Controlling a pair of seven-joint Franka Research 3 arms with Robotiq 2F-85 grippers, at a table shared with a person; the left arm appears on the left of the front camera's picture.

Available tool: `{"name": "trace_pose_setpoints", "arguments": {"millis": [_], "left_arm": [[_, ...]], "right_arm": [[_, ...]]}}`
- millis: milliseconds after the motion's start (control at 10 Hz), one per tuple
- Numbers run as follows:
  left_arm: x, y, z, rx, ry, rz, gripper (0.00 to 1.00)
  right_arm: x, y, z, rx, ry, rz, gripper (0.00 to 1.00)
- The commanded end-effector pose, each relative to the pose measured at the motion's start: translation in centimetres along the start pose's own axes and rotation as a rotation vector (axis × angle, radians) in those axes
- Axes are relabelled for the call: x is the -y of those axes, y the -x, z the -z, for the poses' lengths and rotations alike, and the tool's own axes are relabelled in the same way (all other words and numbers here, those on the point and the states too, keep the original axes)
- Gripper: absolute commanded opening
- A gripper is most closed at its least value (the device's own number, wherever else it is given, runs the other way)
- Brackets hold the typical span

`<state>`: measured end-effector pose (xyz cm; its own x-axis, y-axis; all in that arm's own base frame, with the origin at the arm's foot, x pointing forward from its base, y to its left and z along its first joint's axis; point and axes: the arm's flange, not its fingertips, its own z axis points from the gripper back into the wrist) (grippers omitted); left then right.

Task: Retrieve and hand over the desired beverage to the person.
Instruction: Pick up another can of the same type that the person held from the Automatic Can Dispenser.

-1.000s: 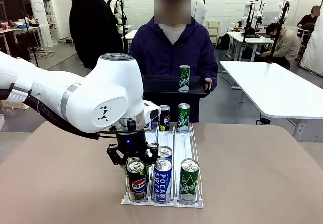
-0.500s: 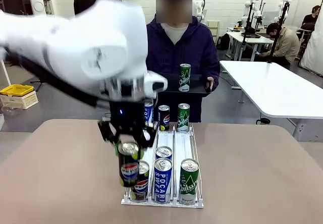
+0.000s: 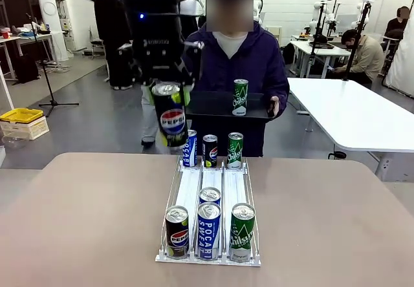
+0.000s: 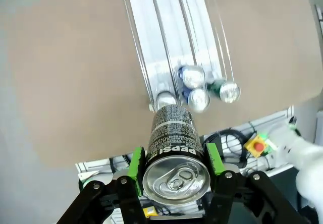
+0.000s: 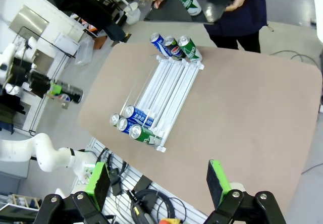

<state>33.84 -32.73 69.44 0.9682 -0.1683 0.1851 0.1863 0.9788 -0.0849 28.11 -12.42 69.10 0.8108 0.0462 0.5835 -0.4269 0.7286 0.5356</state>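
Left hand [image 3: 169, 86] pinching a black Pepsi can [image 3: 172, 115], raised high above the surface [image 3: 84, 222], in front of the person [image 3: 249, 57] at the far side. Green pads [image 4: 135, 162] pressed against both sides of the can in the left wrist view, can top [image 4: 175, 177] facing the camera, label reading upside down. Can held upright, well clear of the rack [image 3: 208, 200], off to picture left of the person's tray.

Person in a dark purple jacket, holding a black tray [image 3: 223, 105] with both hands; one green Chilsung can [image 3: 240, 97] standing upright on it.

Rack of three clear lanes lying on the surface. Near end: a Pepsi can [image 3: 177, 232], a blue Pocari Sweat can [image 3: 208, 230] with another can top [image 3: 209, 195] just behind it, and a green Chilsung can [image 3: 242, 231]. Far end: a blue can [image 3: 189, 148], a black Pepsi can [image 3: 210, 150], a green can [image 3: 235, 150], side by side.

Right hand [image 5: 159, 183] spread wide, nothing between its green pads [image 5: 218, 182], high over the surface, looking down on the rack [image 5: 161, 95] and the person's tray [image 5: 202, 2].
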Motion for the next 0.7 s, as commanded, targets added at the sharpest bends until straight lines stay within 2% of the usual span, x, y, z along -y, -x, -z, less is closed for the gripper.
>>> {"name": "trace_pose_setpoints", "arguments": {"millis": [0, 300, 600], "left_arm": [[0.5, -3.6, 0.6, 0.021, -0.026, -0.059, 0.01], [-1.3, -7.0, 2.2, 0.003, -0.023, -0.102, 0.01], [-1.7, -6.7, 3.2, -0.014, -0.021, -0.084, 0.01]], "right_arm": [[0.1, 0.0, 0.1, 0.001, -0.021, -0.009, 1.0], [0.1, 0.0, 0.1, 0.001, -0.021, -0.009, 1.0], [0.1, 0.0, 0.1, 0.001, -0.021, -0.009, 1.0]]}}
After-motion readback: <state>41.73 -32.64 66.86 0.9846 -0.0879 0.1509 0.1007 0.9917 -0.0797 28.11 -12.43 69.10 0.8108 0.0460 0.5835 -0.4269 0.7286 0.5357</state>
